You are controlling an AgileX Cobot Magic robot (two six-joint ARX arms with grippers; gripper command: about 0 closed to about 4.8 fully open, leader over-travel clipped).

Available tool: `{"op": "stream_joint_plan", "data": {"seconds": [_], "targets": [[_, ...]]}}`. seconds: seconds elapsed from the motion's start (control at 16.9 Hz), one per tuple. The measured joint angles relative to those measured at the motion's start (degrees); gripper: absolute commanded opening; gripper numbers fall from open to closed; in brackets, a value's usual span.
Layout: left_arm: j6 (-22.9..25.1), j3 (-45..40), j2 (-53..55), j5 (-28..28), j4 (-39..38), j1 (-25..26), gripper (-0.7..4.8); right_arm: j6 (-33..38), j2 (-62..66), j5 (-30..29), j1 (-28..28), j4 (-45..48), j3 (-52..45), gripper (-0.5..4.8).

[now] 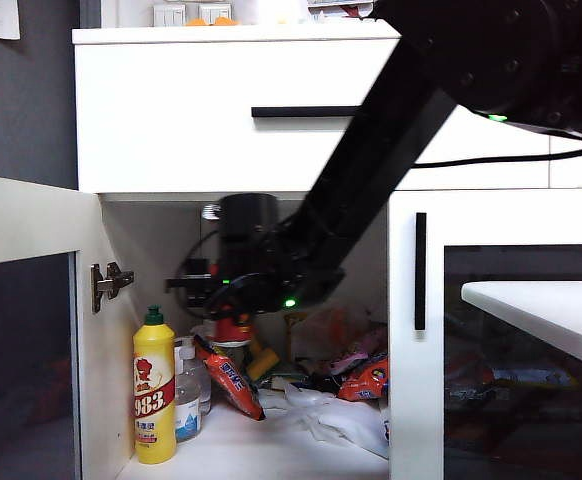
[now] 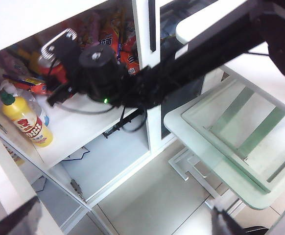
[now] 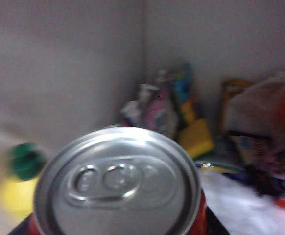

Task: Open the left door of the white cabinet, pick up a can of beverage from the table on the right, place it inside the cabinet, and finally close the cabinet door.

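Note:
The white cabinet [image 1: 171,120] has its left door [image 1: 26,330] swung wide open toward the camera, hinge [image 1: 106,285] showing. My right gripper [image 1: 233,312] reaches deep into the open compartment, shut on the red can of beverage [image 1: 233,328], which hangs upright above the snack packets. In the right wrist view the can's silver top [image 3: 118,183] fills the lower frame, with dark fingers [image 3: 215,226] at its sides. From the left wrist view the can [image 2: 54,71] shows inside the cabinet. My left gripper [image 2: 123,226] stands open and empty over the floor in front of the cabinet.
A yellow bottle [image 1: 154,400] and a clear bottle [image 1: 187,395] stand at the compartment's left front. Snack packets [image 1: 356,375] and crumpled plastic [image 1: 336,415] crowd its right and back. The twin door [image 1: 501,340] is shut. The table's corner [image 1: 551,310] juts in at the right. A glass shelf [image 2: 230,142] is near the floor.

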Motion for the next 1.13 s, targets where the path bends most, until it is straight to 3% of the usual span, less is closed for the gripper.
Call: {"op": "stream_joint_plan", "data": {"seconds": [0.47,0.59,1.13], "targets": [[0.02,0.0,0.02,0.0,0.02,0.0,4.79,1.44,0.0,0.81,-0.63,-0.83,0.0,1.74],[0.02,0.0,0.02,0.0,0.02,-0.02,4.79,1.42,0.0,0.9,-0.79,-0.85,0.0,1.36],[0.02,0.0,-0.94,-0.63,-0.17,-0.02,4.79,1.4,0.0,1.92,0.96,-8.17,-0.02,1.58]]}}
